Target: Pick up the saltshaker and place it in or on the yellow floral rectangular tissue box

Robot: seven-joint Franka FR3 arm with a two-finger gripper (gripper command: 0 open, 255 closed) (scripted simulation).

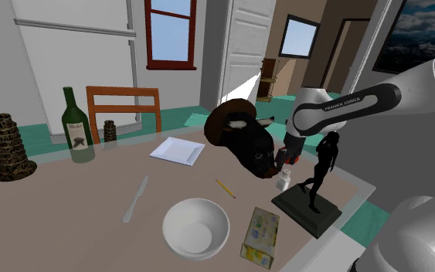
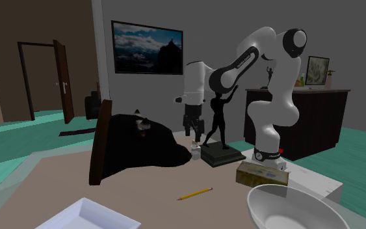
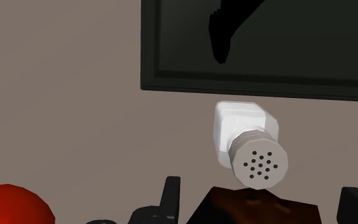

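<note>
Gripper (image 1: pixel 284 165) hangs just above the saltshaker (image 3: pixel 246 130), its black fingers (image 3: pixel 171 193) spread apart and clasping nothing. In the wrist view the shaker shows between them, untouched. The shaker is white with a grey perforated cap and stands upright on the beige table (image 1: pixel 69 212), just beside the dark rectangular base of a black figure statue (image 1: pixel 321 166). On its other side lies a dark horned animal head (image 1: pixel 242 139) mounted on a brown plaque. Well apart, toward the shoulder view's bottom edge, the yellow floral tissue box (image 1: pixel 260 237) lies next to a white bowl (image 1: pixel 196 226), and a pencil (image 1: pixel 225 188) rests between the box and the head.
</note>
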